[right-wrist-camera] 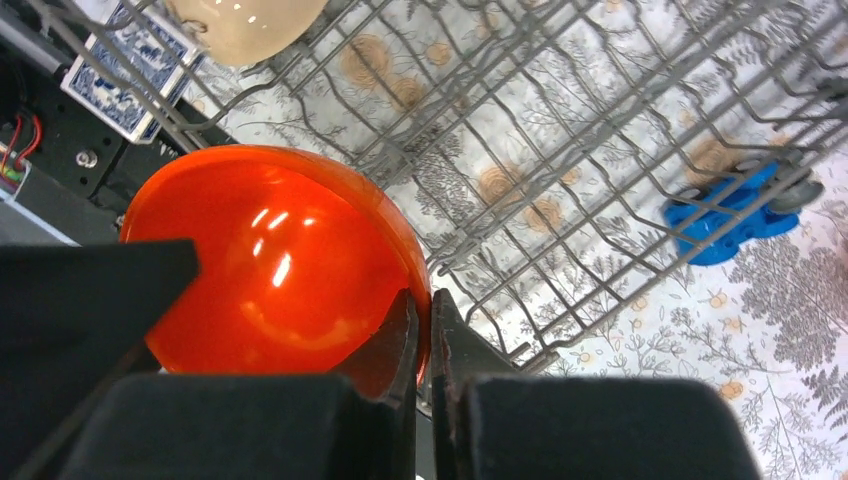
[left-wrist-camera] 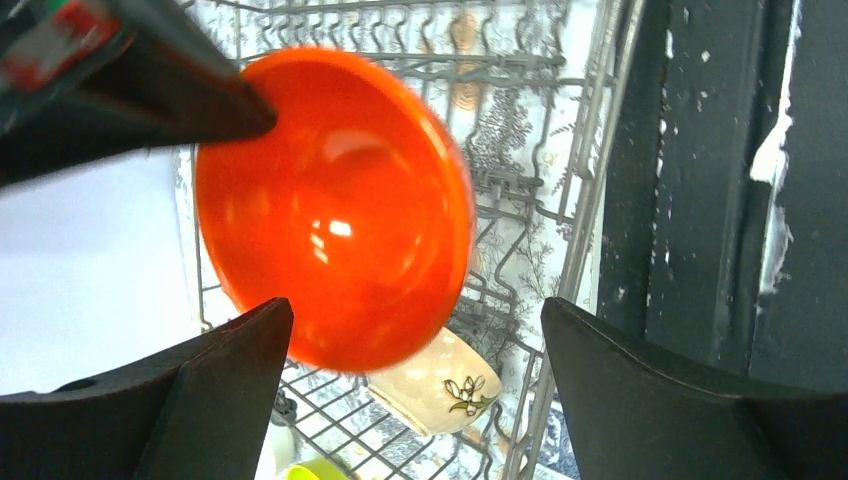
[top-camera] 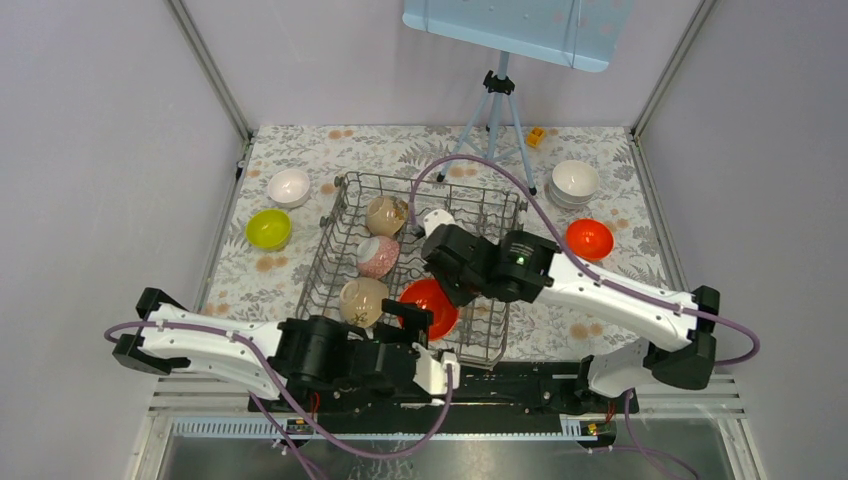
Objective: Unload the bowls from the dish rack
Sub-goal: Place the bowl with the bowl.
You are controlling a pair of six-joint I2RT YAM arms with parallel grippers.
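Rim of the orange-red bowl is pinched between the pressed-together fingers of the right gripper, at the near end of the grey wire dish rack. The glossy, smooth bowl hangs in the air, its hollow seemingly toward the left gripper, whose jaws are spread wide just beside it. It is already lifted clear of the tines.

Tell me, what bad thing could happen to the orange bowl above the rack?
The right end effector pinches only the thin rim of the glossy orange bowl, so it might slip and fall. Moved carelessly, it could catch the dish rack wires or bump the open left end effector close by.
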